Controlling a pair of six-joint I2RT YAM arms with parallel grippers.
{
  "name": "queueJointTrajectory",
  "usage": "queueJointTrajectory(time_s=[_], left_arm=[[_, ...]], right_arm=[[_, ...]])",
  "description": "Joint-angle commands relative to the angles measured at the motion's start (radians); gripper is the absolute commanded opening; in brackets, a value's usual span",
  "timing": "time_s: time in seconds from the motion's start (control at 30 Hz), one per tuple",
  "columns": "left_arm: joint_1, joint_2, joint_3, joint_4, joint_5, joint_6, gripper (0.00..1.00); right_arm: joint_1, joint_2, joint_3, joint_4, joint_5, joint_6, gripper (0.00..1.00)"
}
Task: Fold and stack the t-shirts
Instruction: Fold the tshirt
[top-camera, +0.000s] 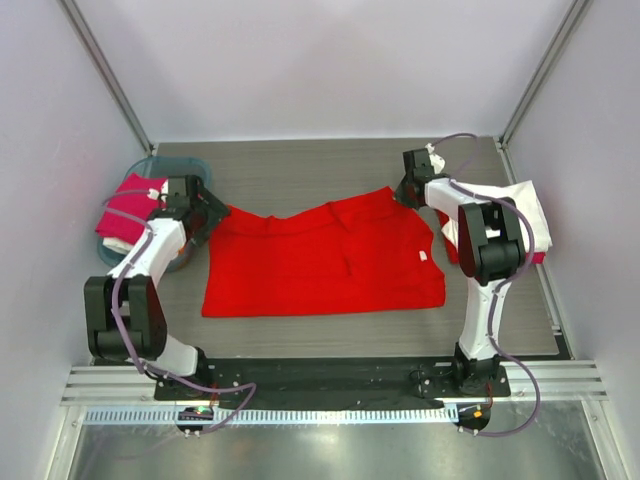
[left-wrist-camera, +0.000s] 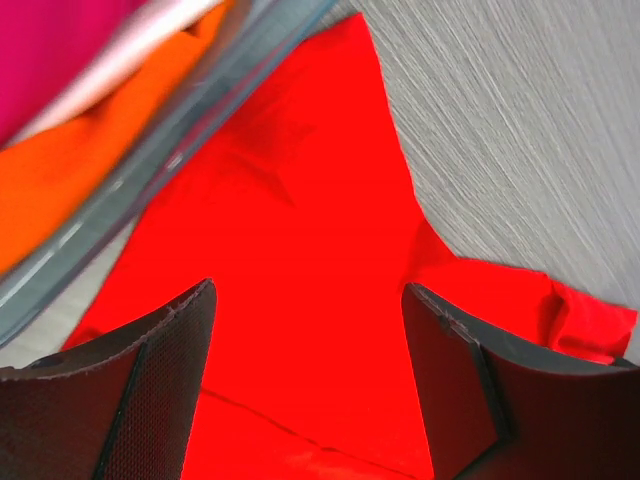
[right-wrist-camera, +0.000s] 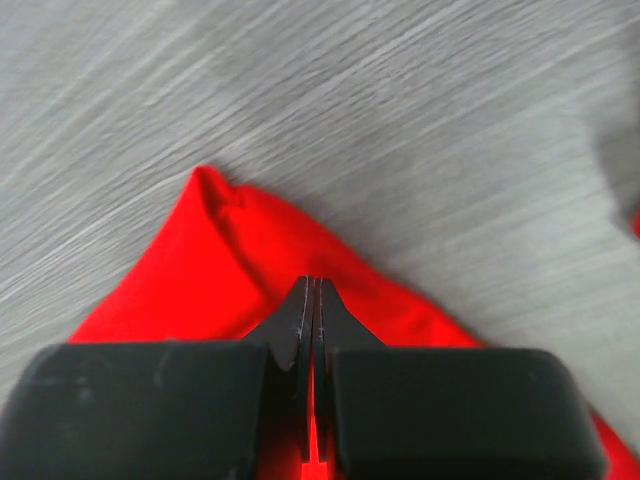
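The right claw has its jaws together, pinching the far right corner of the red shirt. The left claw hovers with jaws apart over the far left corner. The shirt lies spread mid-worktop.

Step in hand: gripping corners for the first fold. Next, close the left claw, then carry both corners toward the near hem.

The basket rim crowds the left corner. Bare worktop lies beyond the far edge.

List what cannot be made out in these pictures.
Right wrist view: whether the shut right gripper pinches the red shirt; its own fingers hide that.
Top view: the basket, mostly covered by the left arm; blurred and cut off in the left wrist view.
Top view: the white cloth, partly under the right arm.
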Motion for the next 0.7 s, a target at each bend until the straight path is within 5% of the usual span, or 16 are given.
queueJointTrajectory(time_s=[0.0, 0.5, 0.67], left_arm=[[-0.033, 0.048, 0.046, 0.062, -0.049, -0.033, 0.76], [-0.081, 0.364, 0.271, 0.137, -0.073, -0.024, 0.76], [-0.080, 0.452, 0.389, 0.120, -0.082, -0.010, 0.76]], right_arm=[[-0.013, 0.056, 0.089, 0.004, -0.023, 0.002, 0.01], [-0.138, 0.125, 0.119, 0.008, -0.038, -0.015, 0.02], [-0.139, 0.104, 0.121, 0.034, -0.121, -0.035, 0.27]])
